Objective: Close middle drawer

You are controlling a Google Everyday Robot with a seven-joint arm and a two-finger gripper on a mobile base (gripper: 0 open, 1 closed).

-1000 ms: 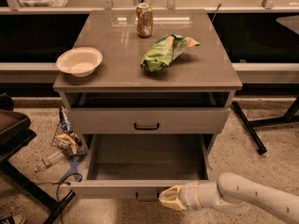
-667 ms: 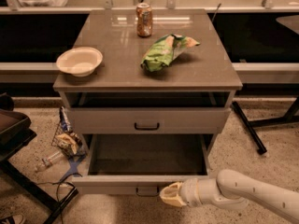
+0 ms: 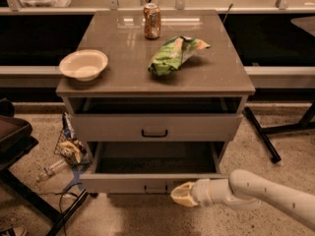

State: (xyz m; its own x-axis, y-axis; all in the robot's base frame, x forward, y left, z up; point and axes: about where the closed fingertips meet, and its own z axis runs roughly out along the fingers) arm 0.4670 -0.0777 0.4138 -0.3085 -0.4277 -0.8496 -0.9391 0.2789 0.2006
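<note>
The middle drawer [image 3: 123, 183] is pulled out of the grey-beige cabinet. Its plain shallow tray is empty, and a small dark bar handle [image 3: 156, 187] sits on its front. My gripper [image 3: 182, 195], a cream-coloured tip on a white arm coming in from the lower right, is at the drawer's front panel, just right of the handle and level with the panel's lower edge. Above it is the similar drawer [image 3: 108, 127] with a taller front and a black loop handle; it looks nearly shut.
On the cabinet top [image 3: 123, 77] are a white bowl [image 3: 83, 64], a green chip bag [image 3: 174, 54] and a soda can [image 3: 152, 20]. Litter and a cable lie on the floor at the left [image 3: 69, 151]. A dark chair [image 3: 12, 136] stands at far left, and a black stand leg [image 3: 262, 134] at the right.
The middle drawer's front has moved back toward the cabinet, so less of the tray shows. My gripper has moved forward with it, staying at the front panel.
</note>
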